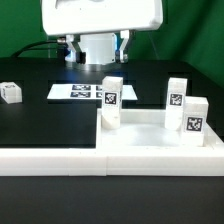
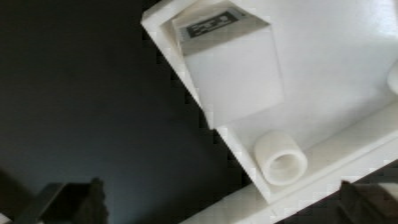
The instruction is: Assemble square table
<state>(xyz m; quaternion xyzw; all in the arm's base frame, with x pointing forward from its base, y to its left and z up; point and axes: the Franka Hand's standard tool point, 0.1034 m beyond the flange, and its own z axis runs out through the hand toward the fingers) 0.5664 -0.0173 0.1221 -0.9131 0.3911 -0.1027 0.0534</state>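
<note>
- The gripper (image 1: 97,50) hangs over the near part of the tabletop with its fingers (image 2: 75,197) spread wide and nothing between them. In the wrist view only dark finger tips show, at the picture's edge.
- Just under the wrist camera lies a corner of the square table slab (image 2: 311,185), with a round rimmed hole (image 2: 279,160) in it and one upright leg (image 2: 231,70) beside that hole, its tag on a side face.
- In the exterior view the slab (image 1: 140,135) sits toward the near edge of the black tabletop (image 1: 40,125), up against the long white border wall (image 1: 100,160) that runs along that edge.
- Three tagged legs stand on or at the slab: one at its far corner on the exterior view's left (image 1: 110,103), and two on the exterior view's right (image 1: 177,100) (image 1: 194,120).
- A fourth block (image 1: 10,93) lies apart near the edge on the exterior view's left.
- The marker board (image 1: 78,92) lies flat farther back.
- Step, as I judge it: between grasps, with legs partly placed. The next move likely calls for lining the open fingers over a leg, or fetching the stray block, and closing squarely on its flat sides.
- Materials: matte white hard plastic, boxy legs with crisp edges, a raised rim on the slab, printed black-and-white tags, and a dull black table surface.
</note>
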